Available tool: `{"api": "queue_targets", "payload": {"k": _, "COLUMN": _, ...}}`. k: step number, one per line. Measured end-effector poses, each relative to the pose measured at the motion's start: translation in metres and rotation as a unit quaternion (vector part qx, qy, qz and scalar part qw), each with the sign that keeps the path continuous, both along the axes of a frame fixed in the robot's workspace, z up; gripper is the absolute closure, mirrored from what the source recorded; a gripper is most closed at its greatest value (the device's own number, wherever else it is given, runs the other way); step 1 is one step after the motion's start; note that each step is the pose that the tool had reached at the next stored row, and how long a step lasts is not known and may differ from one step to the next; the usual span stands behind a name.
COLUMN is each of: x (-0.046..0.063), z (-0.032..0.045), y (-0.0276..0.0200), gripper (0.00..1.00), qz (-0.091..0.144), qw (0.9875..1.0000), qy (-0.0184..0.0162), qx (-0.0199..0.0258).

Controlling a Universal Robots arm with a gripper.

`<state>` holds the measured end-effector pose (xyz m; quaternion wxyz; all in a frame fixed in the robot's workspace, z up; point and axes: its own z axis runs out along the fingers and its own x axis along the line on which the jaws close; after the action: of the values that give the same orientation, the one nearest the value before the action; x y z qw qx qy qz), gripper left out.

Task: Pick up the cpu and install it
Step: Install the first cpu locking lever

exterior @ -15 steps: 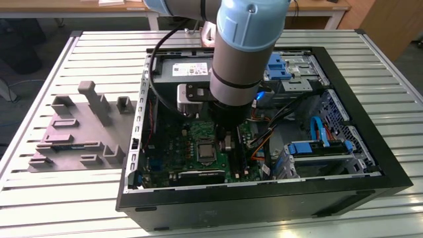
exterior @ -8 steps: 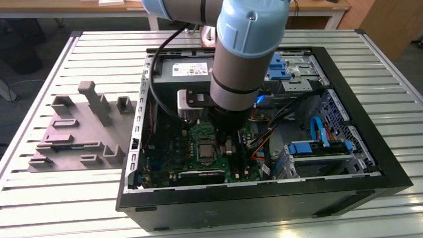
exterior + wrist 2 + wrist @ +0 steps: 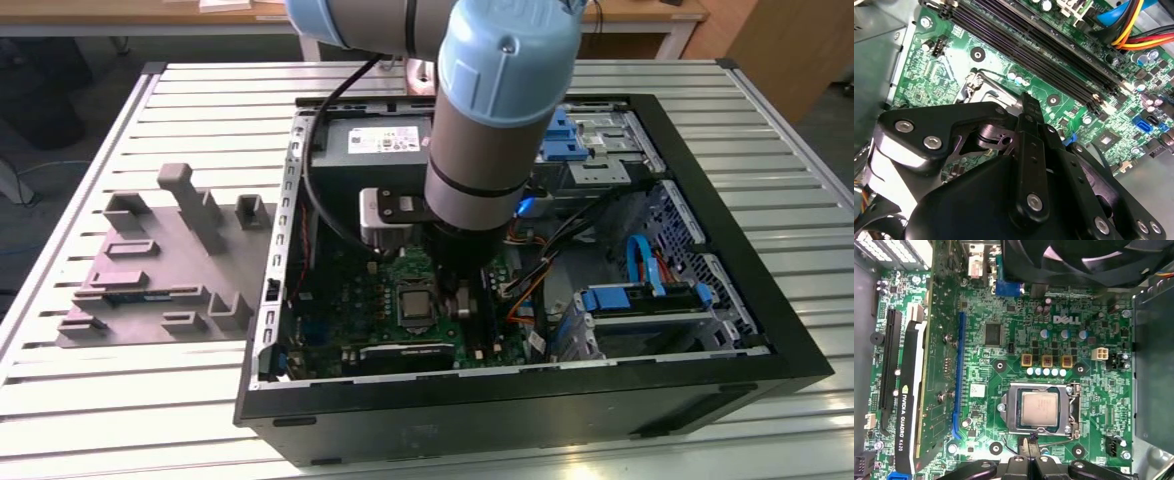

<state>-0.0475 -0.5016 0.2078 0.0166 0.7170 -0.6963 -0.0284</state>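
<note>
In the first wrist view you see the square silver-topped cpu seated in its metal-framed socket. The exterior view shows it too. The black gripper sits just beside the socket, jaws together, holding nothing.

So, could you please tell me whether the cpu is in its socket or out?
In: the cpu lies flat inside the socket frame on the motherboard.

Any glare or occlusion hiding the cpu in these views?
In the first wrist view the cpu sits in its socket evenly lit, its metal top only softly reflective, with the gripper at the socket's edge. In the second wrist view the gripper body blocks most of the socket. In the exterior view the arm partly blocks the motherboard, which sits in shade.
</note>
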Motion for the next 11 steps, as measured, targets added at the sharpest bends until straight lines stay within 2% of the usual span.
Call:
{"api": "queue_targets", "payload": {"k": 6, "x": 0.0000, "z": -0.0058, "y": -0.0038, "gripper": 0.89, "qz": 0.005, "qw": 1.0000, "qy": -0.0040, "qx": 0.0001}}
{"api": "queue_targets", "payload": {"k": 11, "x": -0.0002, "z": -0.0093, "y": -0.0068, "gripper": 0.89, "qz": 0.009, "qw": 0.9999, "qy": -0.0053, "qx": 0.0002}}
